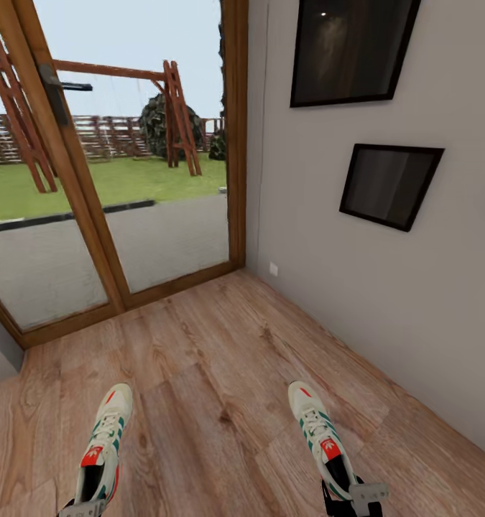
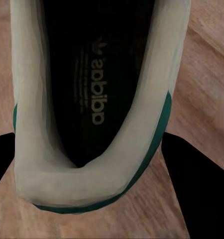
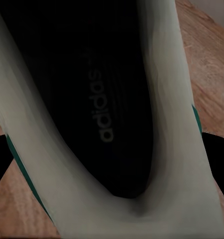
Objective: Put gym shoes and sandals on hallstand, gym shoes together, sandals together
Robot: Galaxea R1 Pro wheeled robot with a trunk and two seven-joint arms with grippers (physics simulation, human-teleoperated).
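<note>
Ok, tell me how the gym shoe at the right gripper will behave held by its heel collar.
The right gym shoe probably sags toe-down: the right gripper sits at the heel, with the long toe reaching out. The collar looks thin around an open cavity, so it may flex. It likely feels light, being hollow.

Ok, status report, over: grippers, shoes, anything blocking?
Left gripper on left gym shoe heel. Right gripper on right gym shoe heel. Corridor floor ahead.

Both grippers are held low and forward, the left gripper [image 1: 82,508] and right gripper [image 1: 357,500] each clamped at a shoe's heel.
</note>
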